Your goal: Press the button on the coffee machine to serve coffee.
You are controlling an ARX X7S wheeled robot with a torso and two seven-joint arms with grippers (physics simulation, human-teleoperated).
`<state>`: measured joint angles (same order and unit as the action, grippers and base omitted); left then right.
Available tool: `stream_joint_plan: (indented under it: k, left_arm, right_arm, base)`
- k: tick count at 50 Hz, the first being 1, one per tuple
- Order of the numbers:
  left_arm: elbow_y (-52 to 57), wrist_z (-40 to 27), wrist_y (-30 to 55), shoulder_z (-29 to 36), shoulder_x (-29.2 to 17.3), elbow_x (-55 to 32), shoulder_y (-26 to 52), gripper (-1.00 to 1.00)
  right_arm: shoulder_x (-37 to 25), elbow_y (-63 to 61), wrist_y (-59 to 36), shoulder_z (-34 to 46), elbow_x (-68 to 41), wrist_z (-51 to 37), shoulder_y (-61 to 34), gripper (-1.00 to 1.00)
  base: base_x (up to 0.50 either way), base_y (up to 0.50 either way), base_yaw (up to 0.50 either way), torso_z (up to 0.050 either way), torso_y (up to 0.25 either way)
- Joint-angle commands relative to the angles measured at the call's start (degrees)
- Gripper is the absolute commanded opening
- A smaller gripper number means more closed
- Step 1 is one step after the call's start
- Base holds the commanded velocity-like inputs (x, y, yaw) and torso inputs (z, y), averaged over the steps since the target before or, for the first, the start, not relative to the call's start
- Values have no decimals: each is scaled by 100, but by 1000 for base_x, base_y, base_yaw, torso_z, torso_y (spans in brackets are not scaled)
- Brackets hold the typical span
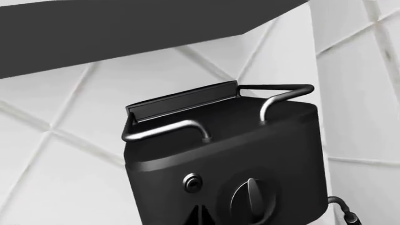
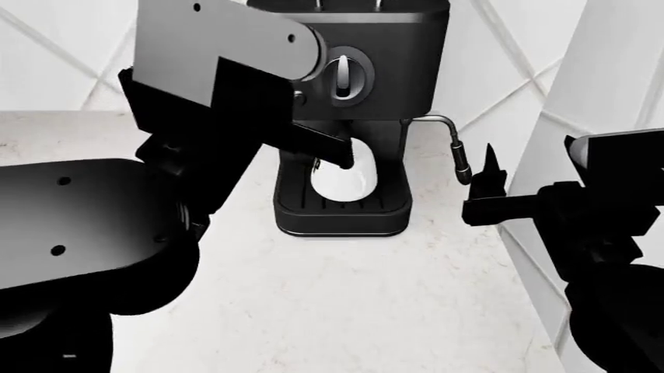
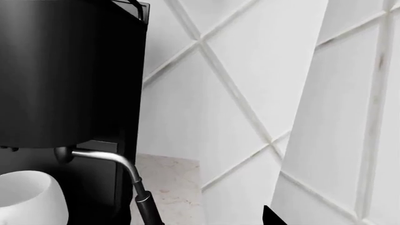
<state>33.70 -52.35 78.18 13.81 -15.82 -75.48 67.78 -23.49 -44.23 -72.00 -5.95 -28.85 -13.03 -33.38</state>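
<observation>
The black coffee machine stands at the back of the counter, with its round dial facing me and a small button just left of it, partly behind my left arm. A white cup sits on its slotted drip tray. My left gripper is shut and empty, close in front of the machine. In the left wrist view its tips lie just below the small button, beside the dial. My right gripper hovers right of the steam wand; only one fingertip shows.
A white tiled wall runs behind the machine and a white panel closes the right side. A dark cabinet underside hangs above the machine. The speckled counter extends toward me. The steam wand and cup show in the right wrist view.
</observation>
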Motion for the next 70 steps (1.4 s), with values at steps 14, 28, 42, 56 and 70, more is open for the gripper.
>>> stream_joint_plan:
  k: [14, 28, 42, 56, 70]
  left_arm:
    - [-72, 427, -738, 734, -34, 1179, -113, -100]
    - [-326, 670, -1005, 935, -97, 1477, -80, -100]
    - [-583, 890, -1273, 1091, -129, 1705, -123, -100]
    - [-830, 1024, -1415, 1095, -134, 1728, -135, -100]
    - [-1031, 1158, -1548, 1148, -130, 1760, -160, -100]
  right_arm:
    - [-27, 65, 57, 22, -38, -42, 57, 100]
    - [-40, 109, 110, 38, -62, -49, 104, 100]
    - [-50, 187, 214, 78, -52, -64, 150, 100]
    - [-40, 248, 294, 135, -50, -88, 184, 100]
    - [-55, 282, 340, 145, -65, -106, 220, 100]
  base:
    - [0, 0, 0, 0, 0]
    - [0, 0, 0, 0, 0]
    - [0, 0, 0, 0, 0]
    - [0, 0, 0, 0, 0]
    - [0, 0, 0, 0, 0]
